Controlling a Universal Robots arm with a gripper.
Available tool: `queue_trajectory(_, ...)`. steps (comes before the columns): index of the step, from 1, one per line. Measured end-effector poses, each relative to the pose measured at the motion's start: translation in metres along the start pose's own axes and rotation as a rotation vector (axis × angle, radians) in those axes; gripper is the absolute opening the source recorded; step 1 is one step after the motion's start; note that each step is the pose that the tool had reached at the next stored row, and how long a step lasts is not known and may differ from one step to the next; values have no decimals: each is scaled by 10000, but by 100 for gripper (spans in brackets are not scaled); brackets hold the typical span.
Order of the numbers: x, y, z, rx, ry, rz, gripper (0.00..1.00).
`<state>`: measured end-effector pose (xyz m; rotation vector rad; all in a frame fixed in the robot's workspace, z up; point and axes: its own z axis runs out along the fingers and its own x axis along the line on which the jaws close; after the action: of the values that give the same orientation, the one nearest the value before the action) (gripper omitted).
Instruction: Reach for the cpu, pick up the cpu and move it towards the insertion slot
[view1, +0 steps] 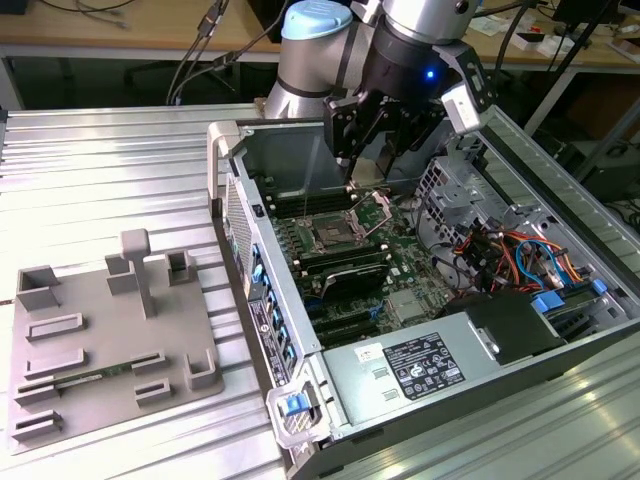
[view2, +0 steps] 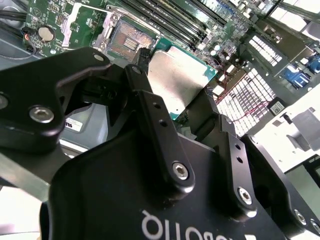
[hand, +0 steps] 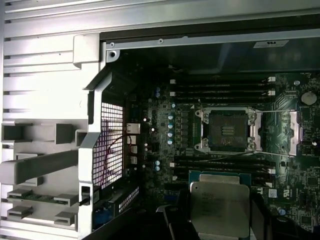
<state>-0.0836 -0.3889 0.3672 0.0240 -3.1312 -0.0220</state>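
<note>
Now pincer (view2: 175, 102) clamped on cpu (view2: 177, 80) (silvery top showing), held above motherboard (hand: 165, 145), near insertion slot (hand: 229, 130), not touching it.

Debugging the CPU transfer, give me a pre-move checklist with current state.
1. Cpu in the tool: ok, held at its edges between the fingers.
2. Cpu above the case interior, over the motherboard: ok.
3. Insertion slot uncovered, dark centre visible: ok.
4. Cpu over the slot: not ok, offset beside it across the memory slots.
5. Chip orientation against the socket: cannot tell.
</note>
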Motion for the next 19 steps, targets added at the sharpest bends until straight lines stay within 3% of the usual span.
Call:
queue_trajectory(8, -2, 4, 16, -4, -1, -1, 55)
queue_trajectory(13, -25, 41, 30, -2, 0, -1, 55)
queue_trajectory(19, -111, 218, 60, -2, 0, 0, 55)
